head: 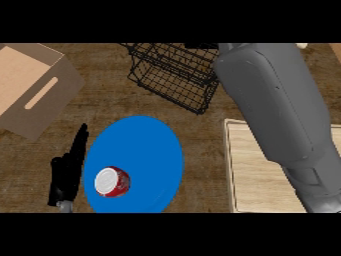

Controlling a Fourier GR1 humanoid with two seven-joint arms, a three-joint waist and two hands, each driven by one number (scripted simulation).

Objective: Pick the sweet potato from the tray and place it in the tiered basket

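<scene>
1. My left hand (67, 172) shows at the near left of the counter (99, 117). It is black, its fingers are straight and point toward the far side, and it holds nothing. It rests just beside the left rim of the blue plate.
2. My right forearm (276, 110) is grey and broad. It comes in from the near right corner and slants toward the far middle, where it runs out of view at the top. My right hand itself does not show, so I cannot tell whether it is open, closed or holding anything.
3. The tray (258, 172) is a pale wooden board with a raised rim, lying at the near right. My right forearm passes over it and hides much of its right part. The part I can see is bare wood.
4. I cannot see the sweet potato, so I cannot tell where it is.
5. The tiered basket (169, 75) is black wire mesh, at the far middle of the counter. My right forearm covers its right side.
6. The blue plate (147, 150) is round and sits near the middle, between my left hand and the tray.
7. A red can (113, 181) with a white top stands on the near left part of the plate.
8. An open cardboard box (25, 87) with a slot handle in its side sits at the far left, well apart from the basket.
</scene>
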